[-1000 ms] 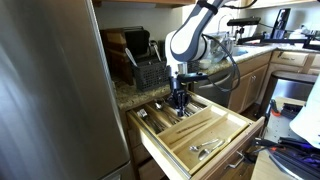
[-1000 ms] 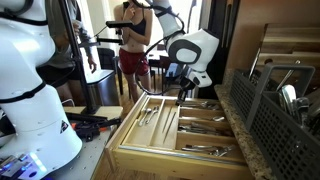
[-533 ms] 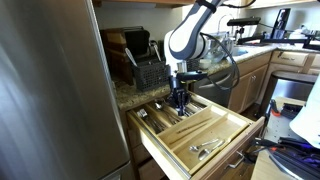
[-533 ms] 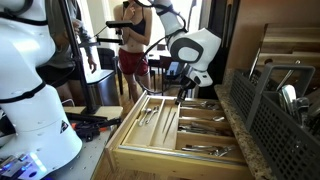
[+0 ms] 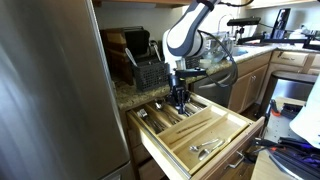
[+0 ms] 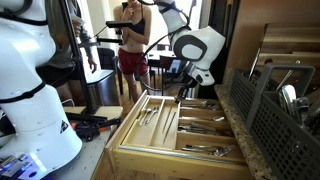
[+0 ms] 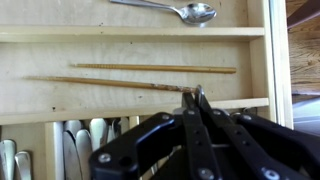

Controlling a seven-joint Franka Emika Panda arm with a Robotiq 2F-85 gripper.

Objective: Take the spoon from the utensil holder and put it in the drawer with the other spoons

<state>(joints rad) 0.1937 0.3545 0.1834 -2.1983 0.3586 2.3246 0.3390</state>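
As wrist best shows, chopsticks (image 7: 150, 68), fingers (image 7: 196, 96) pinched

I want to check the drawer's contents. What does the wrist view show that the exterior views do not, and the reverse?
Only the wrist view shows close up a spoon lying in the compartment at the top of the picture, and two thin wooden sticks in the next one. Only the exterior views show the black utensil holder on the counter behind the drawer, and the whole arm. Both show the open wooden drawer with its dividers, and the shut jaws low over it.
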